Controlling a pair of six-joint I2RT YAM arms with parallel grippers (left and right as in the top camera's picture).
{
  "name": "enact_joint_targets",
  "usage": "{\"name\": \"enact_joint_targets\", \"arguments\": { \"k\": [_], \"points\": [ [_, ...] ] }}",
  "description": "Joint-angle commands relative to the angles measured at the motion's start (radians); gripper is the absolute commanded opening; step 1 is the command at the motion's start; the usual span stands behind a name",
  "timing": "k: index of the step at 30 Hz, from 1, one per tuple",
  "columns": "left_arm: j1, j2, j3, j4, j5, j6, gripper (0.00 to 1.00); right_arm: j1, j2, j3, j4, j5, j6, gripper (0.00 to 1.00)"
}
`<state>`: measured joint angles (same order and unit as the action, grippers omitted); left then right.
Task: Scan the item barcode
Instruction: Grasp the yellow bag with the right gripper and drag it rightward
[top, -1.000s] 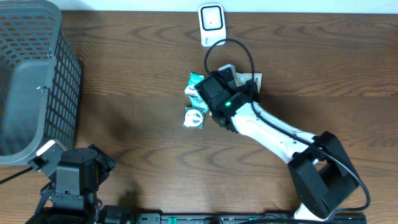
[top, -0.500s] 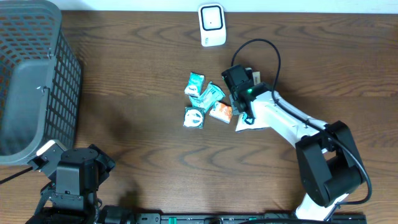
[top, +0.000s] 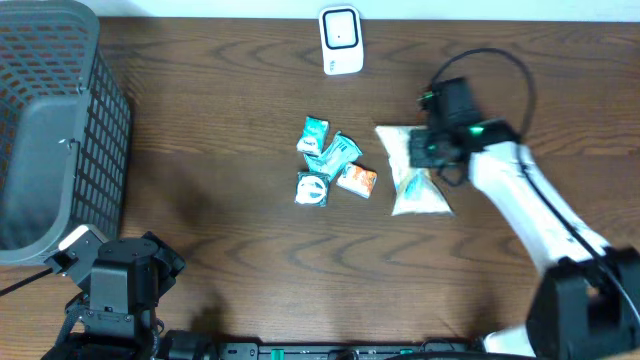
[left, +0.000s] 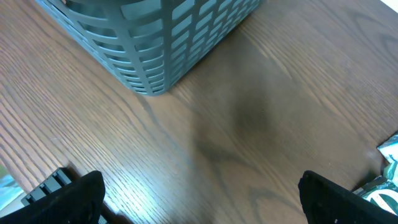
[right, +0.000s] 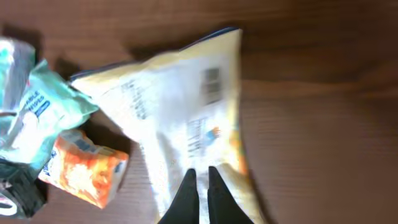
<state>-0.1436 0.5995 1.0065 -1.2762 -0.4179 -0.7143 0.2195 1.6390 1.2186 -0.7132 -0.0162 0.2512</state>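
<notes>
- The worktop (top: 200, 120) carries everything. The snack bag (top: 408, 178) lies flat right of centre, just beside a cluster of small packets (top: 330, 168) and well apart from the scanner (top: 340, 40) at the far edge.
- The bag looks light and soft, with crinkly film that is probably slippery. It will likely sag, so a sealed edge or corner is the best place to hold.
- It is white with yellow edging, wrinkled and covered in print.
- The right hand (right: 199, 186) is pressed together, empty above the bag. The left hand (left: 199, 199) is spread wide and holds nothing.
- The barcode (right: 211, 81) faces up near one end.
</notes>
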Motion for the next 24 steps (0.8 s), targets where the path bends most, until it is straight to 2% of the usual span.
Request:
{"name": "enact_joint_targets", "arguments": {
  "k": [1, 4, 10, 14, 22, 24],
  "points": [
    [0.007, -0.001, 0.0, -0.003, -0.017, -0.013, 0.98, -0.089, -0.002, 0.004, -0.035, -0.064, -0.051, 0.01],
    [0.007, -0.001, 0.0, -0.003, -0.017, -0.013, 0.98, -0.13, 0.026, -0.016, -0.068, -0.065, -0.05, 0.01],
    [0.007, -0.001, 0.0, -0.003, -0.017, -0.013, 0.98, -0.119, 0.047, -0.023, -0.088, -0.071, -0.05, 0.01],
    [0.007, -0.001, 0.0, -0.003, -0.017, -0.013, 0.98, -0.105, 0.023, -0.015, -0.085, -0.129, -0.05, 0.1],
    [0.007, -0.001, 0.0, -0.003, -0.017, -0.013, 0.98, -0.037, -0.047, 0.007, -0.036, -0.266, -0.043, 0.63],
    [0.007, -0.001, 0.0, -0.003, -0.017, -0.013, 0.98, 0.006, -0.045, 0.007, -0.023, -0.234, -0.043, 0.63]
  ]
}}
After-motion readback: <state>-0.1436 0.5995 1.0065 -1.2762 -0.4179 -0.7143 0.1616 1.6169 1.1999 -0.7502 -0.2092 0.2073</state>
